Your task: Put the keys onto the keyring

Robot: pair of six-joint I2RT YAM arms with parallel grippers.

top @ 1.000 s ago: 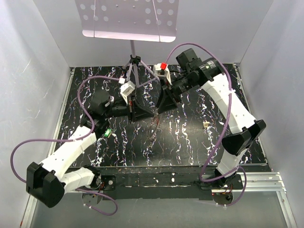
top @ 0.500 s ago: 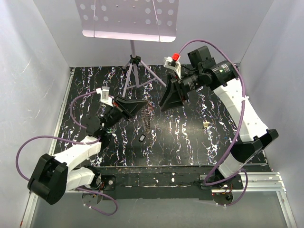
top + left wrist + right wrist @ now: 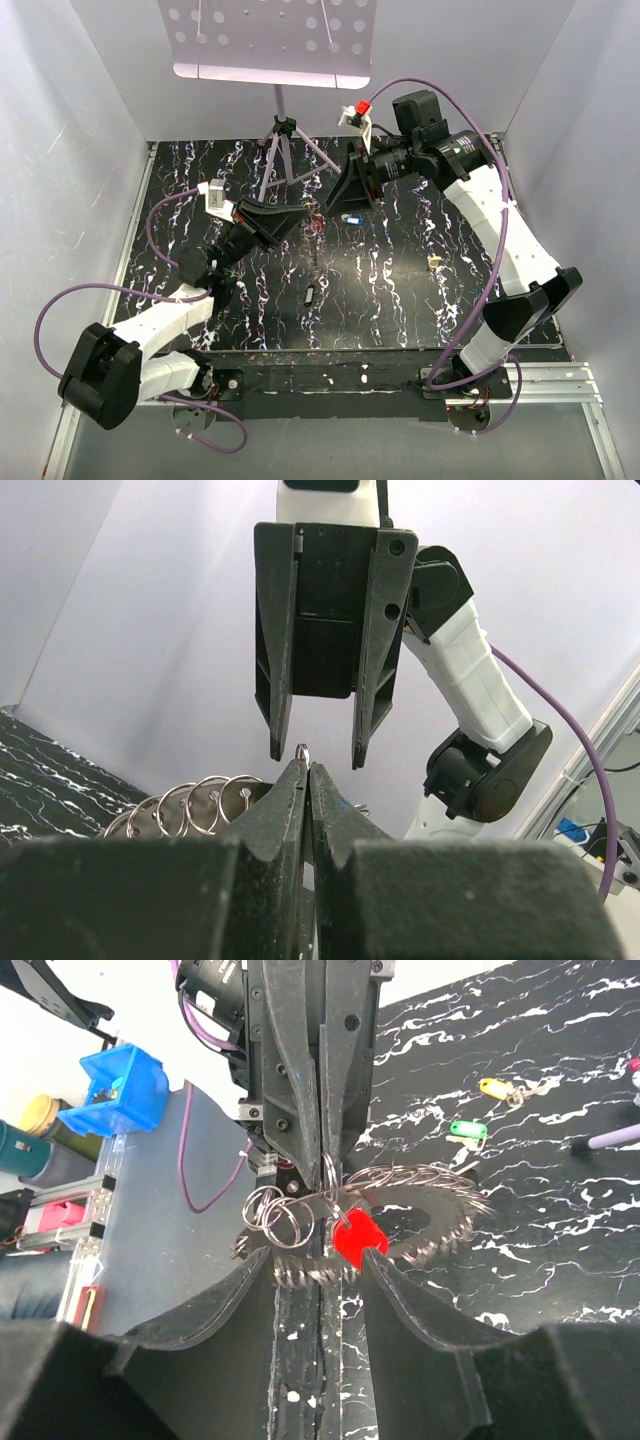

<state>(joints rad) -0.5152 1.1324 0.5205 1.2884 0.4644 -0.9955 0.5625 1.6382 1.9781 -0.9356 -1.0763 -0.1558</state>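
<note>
My left gripper [image 3: 293,213] is shut on the thin wire of the keyring [image 3: 430,1210] and holds it edge-up above the table. In the left wrist view, the left gripper [image 3: 305,765] pinches the wire, with several small rings [image 3: 200,800] on the ring's rim beside it. A red key [image 3: 358,1235] hangs from the keyring. My right gripper [image 3: 340,203] faces the left one, open, its jaws on either side of the ring and red key [image 3: 320,1265]. A yellow key [image 3: 492,1087] and a green key [image 3: 466,1129] lie on the table. A blue key [image 3: 352,218] lies below the right gripper.
A cream key [image 3: 434,262] lies on the black marbled table [image 3: 400,300] at the right. A music stand's tripod [image 3: 281,150] stands at the back, just behind both grippers. White walls close in the left, right and back.
Both grippers have risen off the table. The left has turned and lifted the keyring. The right has moved back and closer to the ring, uncovering the blue key.
</note>
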